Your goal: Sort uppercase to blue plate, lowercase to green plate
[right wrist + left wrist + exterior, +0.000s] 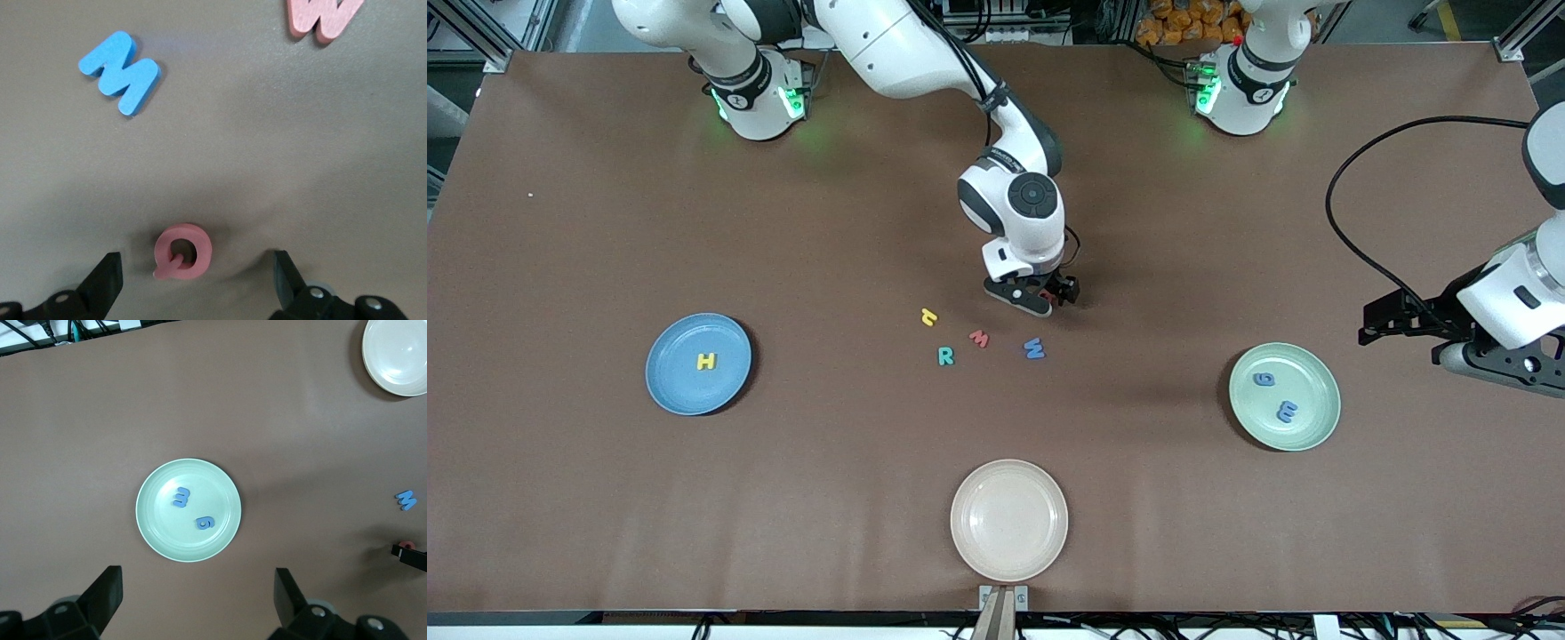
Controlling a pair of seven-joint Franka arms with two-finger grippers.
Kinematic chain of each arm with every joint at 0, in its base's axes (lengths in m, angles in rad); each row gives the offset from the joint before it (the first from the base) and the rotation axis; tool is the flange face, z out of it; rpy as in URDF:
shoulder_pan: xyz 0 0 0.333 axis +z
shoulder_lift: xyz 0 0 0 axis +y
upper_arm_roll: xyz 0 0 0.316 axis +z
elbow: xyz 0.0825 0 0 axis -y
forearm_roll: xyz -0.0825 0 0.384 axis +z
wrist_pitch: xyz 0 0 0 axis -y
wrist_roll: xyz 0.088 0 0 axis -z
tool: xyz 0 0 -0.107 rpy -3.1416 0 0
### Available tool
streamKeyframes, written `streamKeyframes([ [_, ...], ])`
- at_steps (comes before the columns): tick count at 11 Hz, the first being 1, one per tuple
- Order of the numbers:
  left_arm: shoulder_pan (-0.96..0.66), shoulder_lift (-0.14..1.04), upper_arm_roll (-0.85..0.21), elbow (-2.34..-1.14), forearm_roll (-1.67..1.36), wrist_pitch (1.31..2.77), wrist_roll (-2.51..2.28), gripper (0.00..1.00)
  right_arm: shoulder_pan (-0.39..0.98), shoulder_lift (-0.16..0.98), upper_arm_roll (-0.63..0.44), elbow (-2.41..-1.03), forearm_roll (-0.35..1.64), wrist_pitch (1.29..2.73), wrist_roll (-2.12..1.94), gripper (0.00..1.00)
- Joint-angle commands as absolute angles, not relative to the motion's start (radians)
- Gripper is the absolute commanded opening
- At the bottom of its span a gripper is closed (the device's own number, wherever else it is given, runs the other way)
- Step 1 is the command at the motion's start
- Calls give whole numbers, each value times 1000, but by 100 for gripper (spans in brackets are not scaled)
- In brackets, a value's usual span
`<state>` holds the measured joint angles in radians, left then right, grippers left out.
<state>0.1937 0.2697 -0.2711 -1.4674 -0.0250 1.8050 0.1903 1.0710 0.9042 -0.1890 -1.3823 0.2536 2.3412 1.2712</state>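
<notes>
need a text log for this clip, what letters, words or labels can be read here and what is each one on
"H": yellow letter on the blue plate.
"g", "m": blue letters on the green plate.
"R" teal, "W" blue, "Q" pink: on the table.
Small print on the right arm's wrist: unreadable.

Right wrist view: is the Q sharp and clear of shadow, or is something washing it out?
Right wrist view: the Q is sharp, in soft shadow between the open right tool's fingers, no glare. Front view: the tool hides most of it. Left wrist view: green plate evenly lit, its letters crisp.
</notes>
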Motion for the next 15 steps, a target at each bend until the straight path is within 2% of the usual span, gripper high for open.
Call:
streamKeyframes([
  [1,179,245,-252,-1486,-49,1798,178,100,1069,925,-192,-1347,268,2333,1284,100],
  [2,179,244,-252,-1488,-49,1799,178,100,1071,927,-192,-1347,267,2333,1282,100],
  [3,179,245,-252,-1488,-49,1799,178,100,1072,933,-192,-1347,267,2335,1281,92],
  [4,179,245,-252,-1488,-49,1799,178,100,1074,937,-192,-1345,265,2335,1278,76],
  [5,179,245,-252,-1488,-49,1799,178,100,1075,948,-192,-1338,265,2335,1278,56],
  [6,178,247,-252,-1488,-49,1799,178,100,1077,954,-193,-1332,261,2333,1275,18],
  [7,179,247,-252,-1489,-49,1799,179,100,1077,954,-193,-1331,258,2333,1266,0],
  [15,166,249,-250,-1489,-49,1799,176,100,1068,919,-196,-1321,247,2300,1232,0],
])
